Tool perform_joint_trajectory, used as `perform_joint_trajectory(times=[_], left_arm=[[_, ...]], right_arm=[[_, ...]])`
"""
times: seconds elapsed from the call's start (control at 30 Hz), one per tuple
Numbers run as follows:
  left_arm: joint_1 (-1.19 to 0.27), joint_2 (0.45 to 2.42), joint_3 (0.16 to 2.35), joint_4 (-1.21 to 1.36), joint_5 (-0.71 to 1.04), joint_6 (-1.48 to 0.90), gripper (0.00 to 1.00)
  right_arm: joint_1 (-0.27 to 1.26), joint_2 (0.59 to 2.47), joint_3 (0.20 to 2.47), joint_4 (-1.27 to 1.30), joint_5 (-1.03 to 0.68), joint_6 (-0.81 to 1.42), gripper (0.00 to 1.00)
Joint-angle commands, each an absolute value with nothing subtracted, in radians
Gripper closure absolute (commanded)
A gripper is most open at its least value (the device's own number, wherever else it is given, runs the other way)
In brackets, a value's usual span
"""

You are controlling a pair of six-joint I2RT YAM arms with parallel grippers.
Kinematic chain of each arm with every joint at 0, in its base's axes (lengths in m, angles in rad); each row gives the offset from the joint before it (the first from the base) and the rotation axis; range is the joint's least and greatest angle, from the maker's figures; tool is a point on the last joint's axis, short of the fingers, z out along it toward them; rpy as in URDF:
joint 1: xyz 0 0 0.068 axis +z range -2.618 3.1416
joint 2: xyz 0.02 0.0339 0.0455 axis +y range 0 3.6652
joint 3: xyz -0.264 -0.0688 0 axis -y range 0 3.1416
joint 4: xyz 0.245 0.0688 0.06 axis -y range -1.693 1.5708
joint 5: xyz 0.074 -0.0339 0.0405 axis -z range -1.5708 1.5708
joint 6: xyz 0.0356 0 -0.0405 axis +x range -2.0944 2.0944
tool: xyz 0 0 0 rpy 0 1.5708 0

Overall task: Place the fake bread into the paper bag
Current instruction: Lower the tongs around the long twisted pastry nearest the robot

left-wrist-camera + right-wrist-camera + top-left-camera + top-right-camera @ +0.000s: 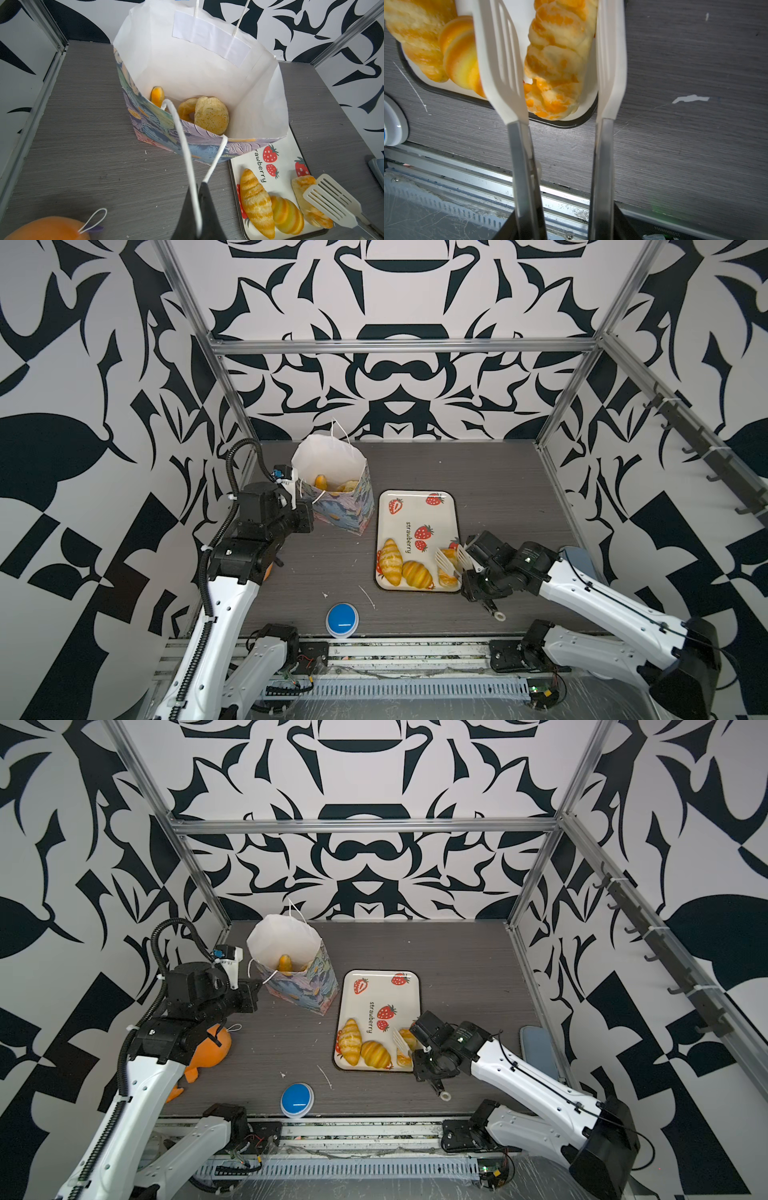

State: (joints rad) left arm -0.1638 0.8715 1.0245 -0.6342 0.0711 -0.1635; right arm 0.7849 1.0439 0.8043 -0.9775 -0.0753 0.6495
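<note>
The paper bag [345, 510] [305, 990] [187, 72] stands open at the back left. Inside it lie pieces of fake bread: a ring doughnut [186, 108], a round bun [212, 115] and an orange-tipped piece [157, 96]. My left gripper [306, 508] [257, 986] [199, 186] is shut on the bag's near cord handle [182, 141]. Two croissants [390, 562] [417, 574] and a plaited pastry [556, 62] lie on the strawberry tray [415, 506]. My right gripper [470, 572] [562, 228] holds white slotted tongs [500, 62], whose blades stand either side of the plaited pastry.
A blue push button [341, 619] sits near the front edge. An orange plush toy [212, 1048] lies under the left arm. A grey-blue pad [536, 1044] rests by the right frame rail. Metal frame posts border the dark table.
</note>
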Motion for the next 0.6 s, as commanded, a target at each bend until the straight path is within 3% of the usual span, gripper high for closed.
perform_joint_trajectory(times=[0.0, 0.57], left_arm=[[-0.167, 0.868, 1.013, -0.647, 0.073, -0.161, 0.95], [-0.165, 0.872, 1.013, -0.648, 0.074, -0.161, 0.95]], right_arm=[[0.782, 1.054, 0.837, -0.943, -0.076, 0.628, 0.48], [0.791, 1.034, 0.834, -1.009, -0.027, 0.64, 0.48]])
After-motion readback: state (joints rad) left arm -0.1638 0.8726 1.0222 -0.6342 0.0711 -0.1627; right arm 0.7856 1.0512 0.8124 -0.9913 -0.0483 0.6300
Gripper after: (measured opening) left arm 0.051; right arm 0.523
